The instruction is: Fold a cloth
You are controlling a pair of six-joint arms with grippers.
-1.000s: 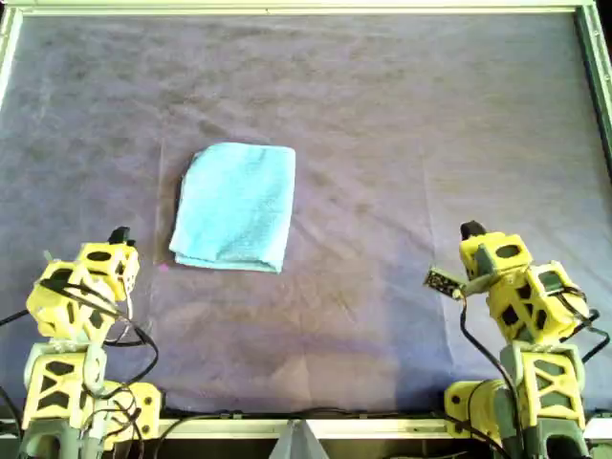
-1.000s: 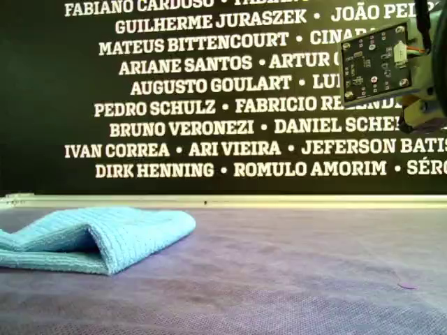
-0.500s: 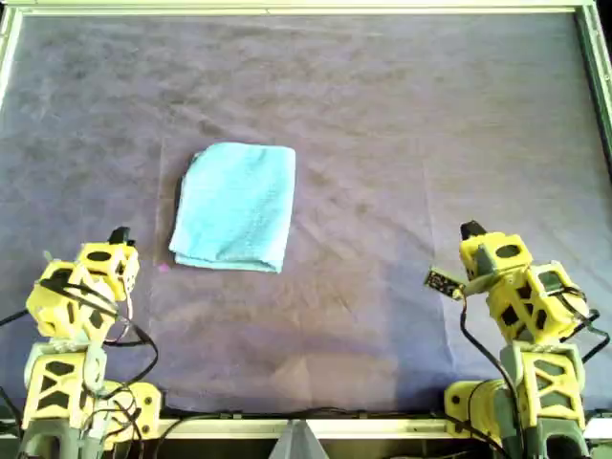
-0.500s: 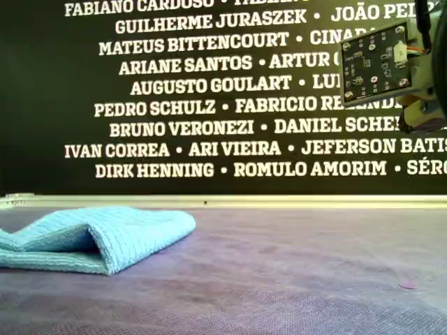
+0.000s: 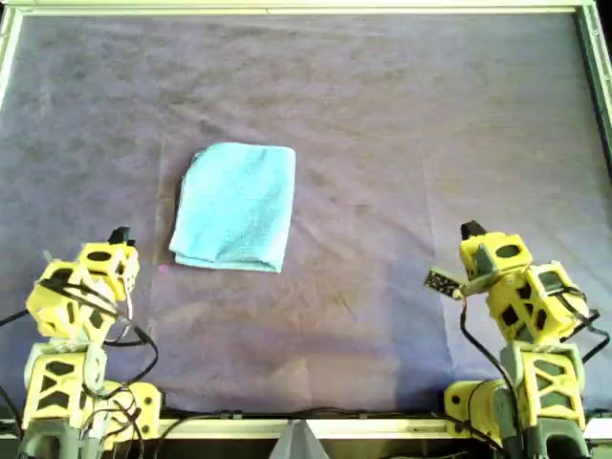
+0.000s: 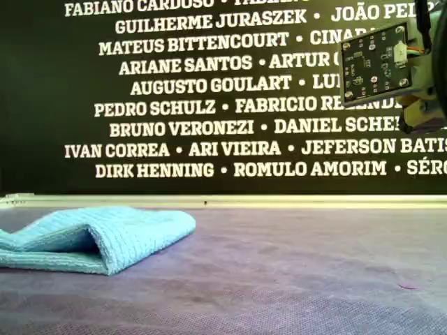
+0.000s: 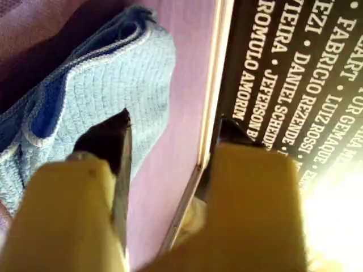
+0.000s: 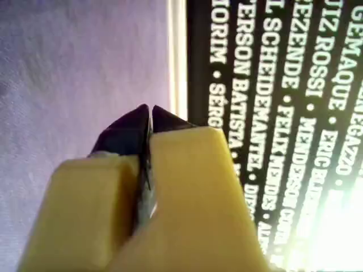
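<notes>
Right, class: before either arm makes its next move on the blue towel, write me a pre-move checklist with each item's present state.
1. Light blue terry towel already folded over: ok.
2. Towel free of both grippers: ok.
3. Left gripper jaws open, empty: ok.
4. Right gripper jaws shut, empty: not ok for grasping.
5. Towel fully on the wrinkled purple table covering: ok.
6. Fold edges aligned: cannot tell.

a: overhead view looks straight down on the purple table covering. exterior view sits low at covering level, facing the black name wall.

b: wrist views look along their jaws toward that wall. overhead, exterior and left wrist views share the cloth.
</notes>
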